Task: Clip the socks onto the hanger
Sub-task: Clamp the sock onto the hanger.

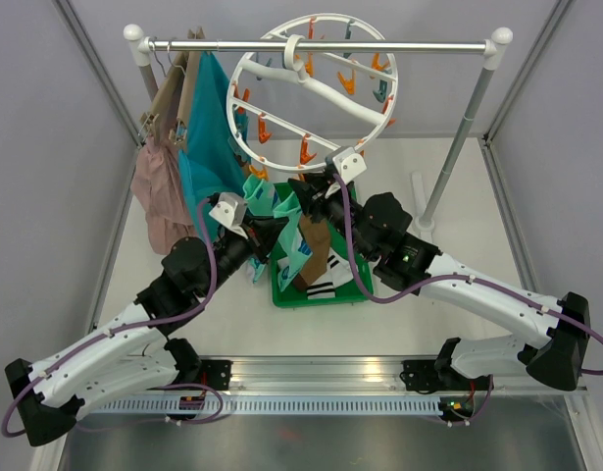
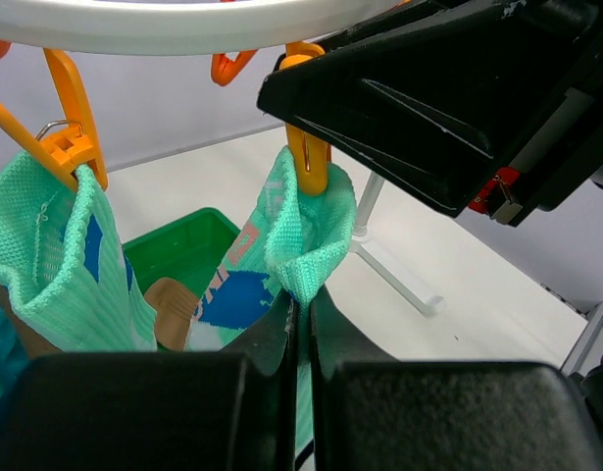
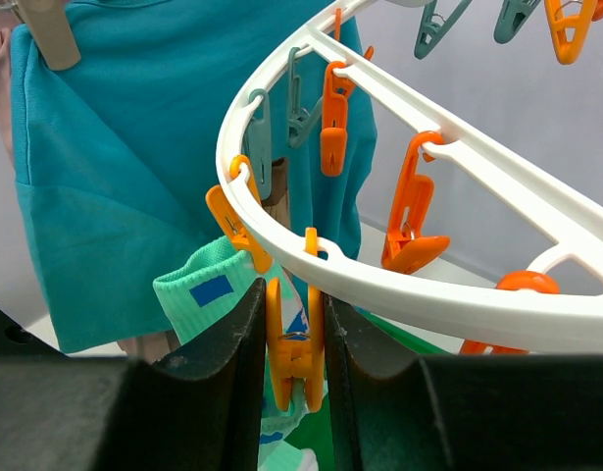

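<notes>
Two grippers share one job: the right gripper (image 3: 293,304) squeezes an orange peg (image 3: 293,368) on the hanger (image 3: 428,285) to spread its mouth, while the left gripper (image 2: 303,314) — clamped on a mint sock (image 2: 311,221) — holds the cuff up at that peg, just under the rim.

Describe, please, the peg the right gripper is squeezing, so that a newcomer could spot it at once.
Start at the round white hanger hung on the rail. On its rim's near edge, one orange peg hangs between the fingers of the right gripper. It alone is pinched by black fingers, with the cuff of a mint sock at its mouth.
</notes>
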Robot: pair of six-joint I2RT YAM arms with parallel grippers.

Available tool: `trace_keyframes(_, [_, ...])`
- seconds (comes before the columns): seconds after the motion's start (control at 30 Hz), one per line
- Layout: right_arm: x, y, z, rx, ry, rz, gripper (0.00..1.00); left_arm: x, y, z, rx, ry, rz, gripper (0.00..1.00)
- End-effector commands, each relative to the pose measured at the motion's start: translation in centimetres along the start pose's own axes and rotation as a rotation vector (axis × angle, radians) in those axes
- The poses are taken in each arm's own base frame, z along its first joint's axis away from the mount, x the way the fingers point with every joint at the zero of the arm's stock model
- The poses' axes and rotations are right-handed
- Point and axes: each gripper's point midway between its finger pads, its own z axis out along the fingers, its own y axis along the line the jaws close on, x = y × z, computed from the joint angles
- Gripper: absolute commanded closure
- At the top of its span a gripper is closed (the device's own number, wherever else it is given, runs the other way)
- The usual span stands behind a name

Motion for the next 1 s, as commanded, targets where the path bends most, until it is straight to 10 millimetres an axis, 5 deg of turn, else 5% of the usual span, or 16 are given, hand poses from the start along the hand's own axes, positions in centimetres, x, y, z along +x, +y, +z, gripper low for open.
trace_keyframes(0.0, [-2.2,0.2,-0.4,-0.013,-0.071,0.023,1.0,-2.3,-0.3,-0.1,0.0,-0.087,-0.062,0.98])
trace_keyframes(0.97, [-1.9,0.2,-0.9,-0.03,-0.126,0.007,1.0,-3.5,0.2,0.9,-0.057,-0.127,-0.225,0.98])
